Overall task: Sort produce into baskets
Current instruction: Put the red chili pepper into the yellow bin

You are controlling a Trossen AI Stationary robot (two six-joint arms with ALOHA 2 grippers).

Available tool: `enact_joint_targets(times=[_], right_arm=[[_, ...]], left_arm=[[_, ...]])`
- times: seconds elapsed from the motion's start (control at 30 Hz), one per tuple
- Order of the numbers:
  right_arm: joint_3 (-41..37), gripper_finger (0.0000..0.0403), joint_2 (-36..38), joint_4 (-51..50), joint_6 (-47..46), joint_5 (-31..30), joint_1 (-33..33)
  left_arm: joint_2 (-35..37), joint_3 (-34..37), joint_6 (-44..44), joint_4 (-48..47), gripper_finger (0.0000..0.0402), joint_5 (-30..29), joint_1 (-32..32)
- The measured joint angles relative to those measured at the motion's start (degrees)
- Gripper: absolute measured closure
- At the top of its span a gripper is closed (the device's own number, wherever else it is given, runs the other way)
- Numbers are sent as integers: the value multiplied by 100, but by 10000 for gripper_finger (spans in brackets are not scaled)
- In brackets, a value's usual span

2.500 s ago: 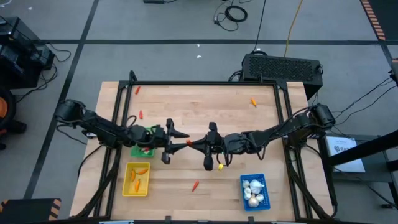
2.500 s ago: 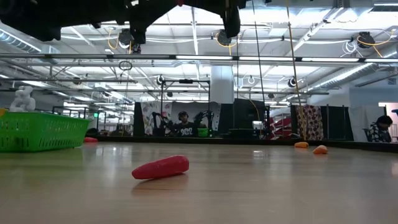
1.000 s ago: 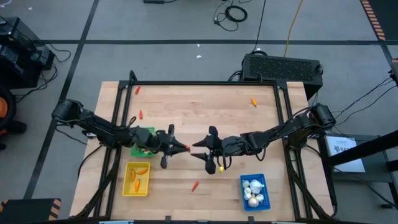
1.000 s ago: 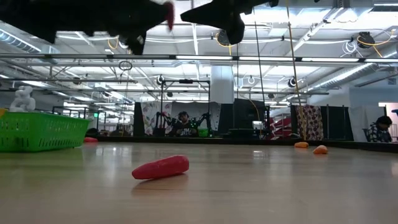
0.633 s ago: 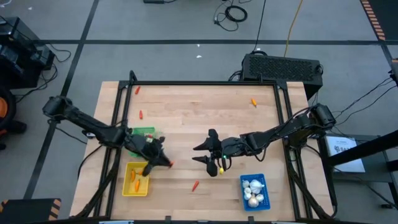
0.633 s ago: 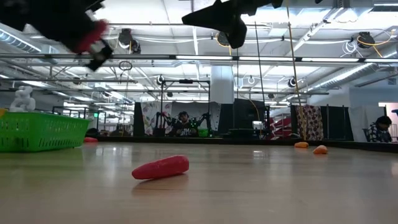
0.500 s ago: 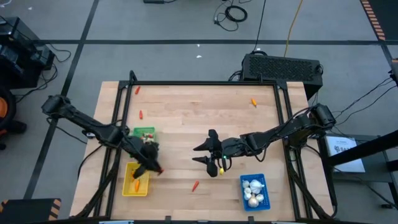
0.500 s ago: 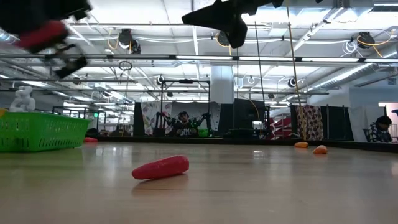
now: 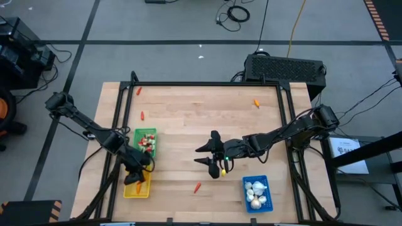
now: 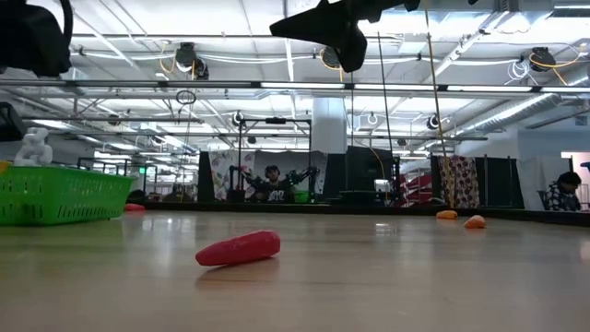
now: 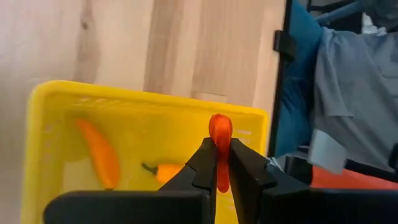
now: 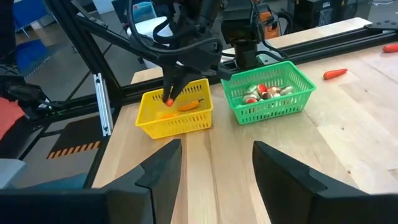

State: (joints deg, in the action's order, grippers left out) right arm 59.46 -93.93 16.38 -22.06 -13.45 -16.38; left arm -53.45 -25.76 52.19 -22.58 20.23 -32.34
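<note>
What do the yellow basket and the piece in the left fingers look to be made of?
Yellow basket: looks like moulded plastic, slightly glossy and uniformly coloured, with slotted lattice walls in the right wrist view. Red-orange piece, clamped in the left gripper above that basket: probably smooth plastic or rubber, with an even colour and soft sheen; hardness cannot be told. Tabletop: pale wood planks with visible grain.

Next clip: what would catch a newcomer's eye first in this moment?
The left hand hangs over the yellow basket at the table's front left, shut on a small orange-red pepper, with two orange pieces already inside. The right hand waits open above mid-table. Beside the yellow basket stands the green basket of small red and pale bits, and the blue basket at front right holds white garlic bulbs.
</note>
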Motion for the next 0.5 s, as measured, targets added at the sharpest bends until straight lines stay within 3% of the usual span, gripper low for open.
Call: enact_joint_targets(times=[0.5], right_arm=[[0, 215, 0, -4, 33, 0, 2]], left_arm=[[0, 0, -98, -121, 283, 37, 0]])
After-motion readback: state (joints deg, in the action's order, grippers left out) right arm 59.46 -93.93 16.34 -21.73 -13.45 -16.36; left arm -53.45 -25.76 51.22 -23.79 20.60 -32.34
